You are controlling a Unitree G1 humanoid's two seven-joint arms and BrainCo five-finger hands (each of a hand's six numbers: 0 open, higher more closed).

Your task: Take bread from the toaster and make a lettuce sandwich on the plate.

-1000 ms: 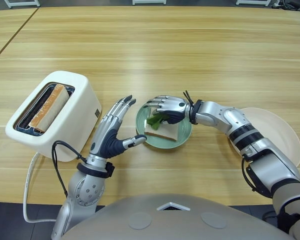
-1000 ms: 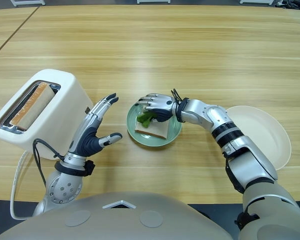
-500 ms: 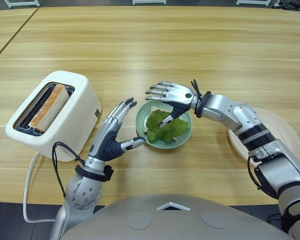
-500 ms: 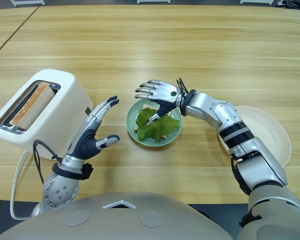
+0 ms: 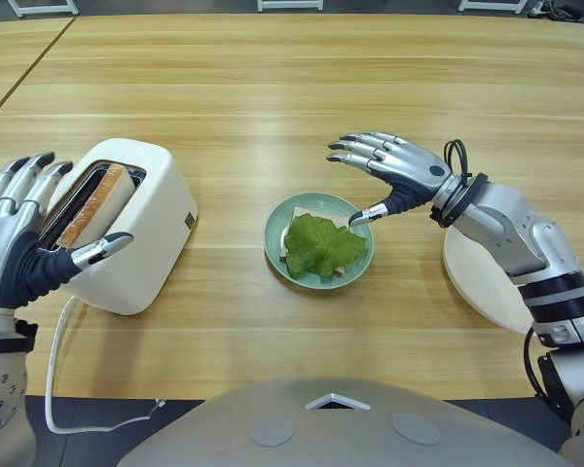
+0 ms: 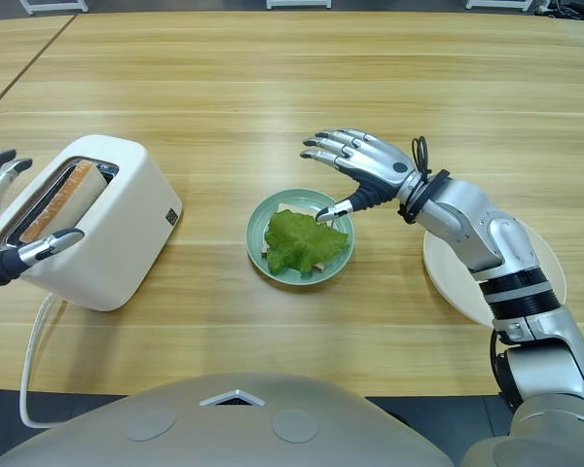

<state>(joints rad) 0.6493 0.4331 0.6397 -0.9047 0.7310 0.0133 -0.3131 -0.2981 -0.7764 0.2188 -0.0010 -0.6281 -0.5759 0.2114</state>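
One toaster (image 5: 141, 248) on the left had one bread slice (image 5: 95, 204) in it. The centre green plate (image 5: 272, 232) had one toast slice (image 5: 303, 211) under one lettuce leaf (image 5: 321, 245). The left hand (image 5: 15, 248) and right hand (image 5: 394, 165) were both splayed, empty.

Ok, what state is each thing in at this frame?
Toaster: one slice in its slot.
Green plate: holds bread topped with lettuce.
Left hand: open, by the toaster.
Right hand: open, by the green plate's far rim.
White plate: partly under the right arm.
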